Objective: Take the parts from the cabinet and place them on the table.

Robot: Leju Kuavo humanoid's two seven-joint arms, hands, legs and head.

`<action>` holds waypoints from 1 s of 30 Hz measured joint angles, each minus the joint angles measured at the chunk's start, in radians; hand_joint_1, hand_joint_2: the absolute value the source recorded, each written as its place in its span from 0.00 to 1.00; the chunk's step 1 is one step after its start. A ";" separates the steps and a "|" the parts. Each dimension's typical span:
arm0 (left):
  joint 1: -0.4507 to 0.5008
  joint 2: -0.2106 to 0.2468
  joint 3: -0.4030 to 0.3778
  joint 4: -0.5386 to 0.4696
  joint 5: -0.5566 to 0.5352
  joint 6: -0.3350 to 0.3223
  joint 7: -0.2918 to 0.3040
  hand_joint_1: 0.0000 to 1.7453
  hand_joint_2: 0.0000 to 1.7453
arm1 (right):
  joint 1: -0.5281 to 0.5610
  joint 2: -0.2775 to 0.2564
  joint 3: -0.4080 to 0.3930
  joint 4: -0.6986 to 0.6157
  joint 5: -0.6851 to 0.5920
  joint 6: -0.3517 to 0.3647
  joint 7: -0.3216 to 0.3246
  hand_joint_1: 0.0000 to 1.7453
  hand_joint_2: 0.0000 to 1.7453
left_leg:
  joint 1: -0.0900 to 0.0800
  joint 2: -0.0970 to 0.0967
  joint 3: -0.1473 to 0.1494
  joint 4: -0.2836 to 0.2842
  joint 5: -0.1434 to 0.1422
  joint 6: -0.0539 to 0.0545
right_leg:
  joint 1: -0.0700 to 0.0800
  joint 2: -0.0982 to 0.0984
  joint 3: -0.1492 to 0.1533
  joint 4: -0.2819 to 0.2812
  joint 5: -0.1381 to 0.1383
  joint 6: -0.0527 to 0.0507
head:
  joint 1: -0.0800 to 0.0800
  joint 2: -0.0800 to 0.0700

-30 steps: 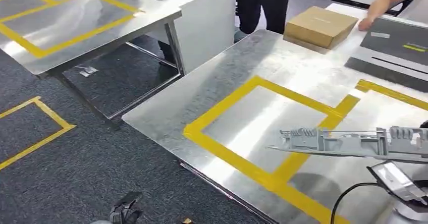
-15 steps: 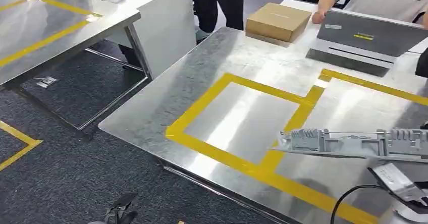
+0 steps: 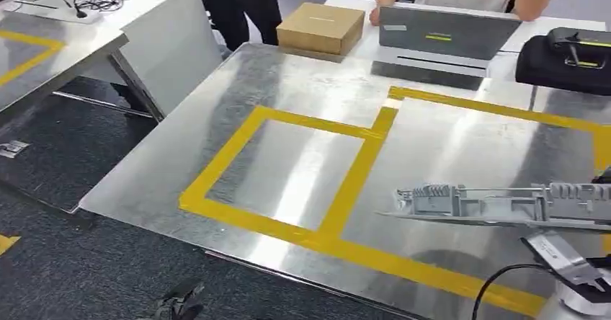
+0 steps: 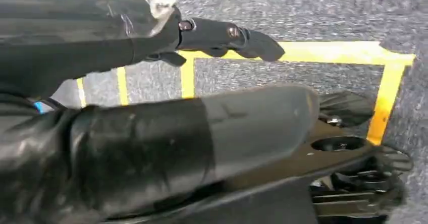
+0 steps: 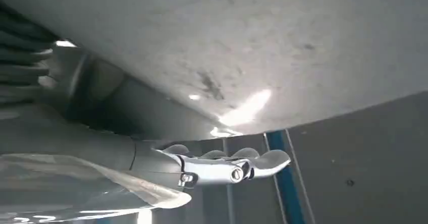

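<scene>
A long grey plastic part [image 3: 497, 206] with ribs and clips hangs level above the steel table [image 3: 216, 111], over its near right stretch. It reaches in from the right edge of the head view, where my right hand grips it. In the right wrist view my right hand [image 5: 131, 156] lies under the part's broad pale underside [image 5: 242, 47], silver fingers [image 5: 237, 169] stretched along it. My left hand [image 4: 222, 35] hangs by my side over the carpet, its dark fingers held out straight with nothing in them; it also shows low in the head view [image 3: 176, 303].
Yellow tape [image 3: 353, 179] marks two boxes on the table. At its far edge are a cardboard box [image 3: 321, 28], an open grey laptop with a person behind it, and a black bag [image 3: 569, 57]. A second steel table [image 3: 43, 64] stands at left.
The whole picture has slid left, so the camera has turned right toward the table. The grey part keeps its place in the view, still held.
</scene>
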 joint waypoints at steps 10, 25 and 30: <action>-0.017 0.001 0.000 0.000 -0.014 0.007 -0.023 0.00 0.00 | 0.001 0.000 0.004 0.002 0.018 0.000 0.000 0.00 0.00 | -0.010 -0.035 0.083 -0.209 0.070 0.008 | -0.002 0.015 -0.007 0.000 0.005 0.015 | 0.002 0.000; -0.022 -0.001 0.000 0.000 -0.015 0.005 -0.032 0.00 0.00 | 0.000 0.000 0.009 0.002 0.024 0.000 0.000 0.00 0.00 | -0.010 -0.035 0.082 -0.206 0.070 0.015 | -0.002 0.015 -0.008 -0.002 0.008 0.023 | 0.002 0.000; -0.026 -0.001 0.000 0.000 -0.017 0.003 -0.038 0.00 0.00 | -0.001 0.000 0.013 0.002 0.003 0.000 0.000 0.00 0.00 | -0.011 -0.036 0.080 -0.202 0.069 0.018 | -0.004 0.015 -0.008 -0.003 0.009 0.026 | 0.001 0.000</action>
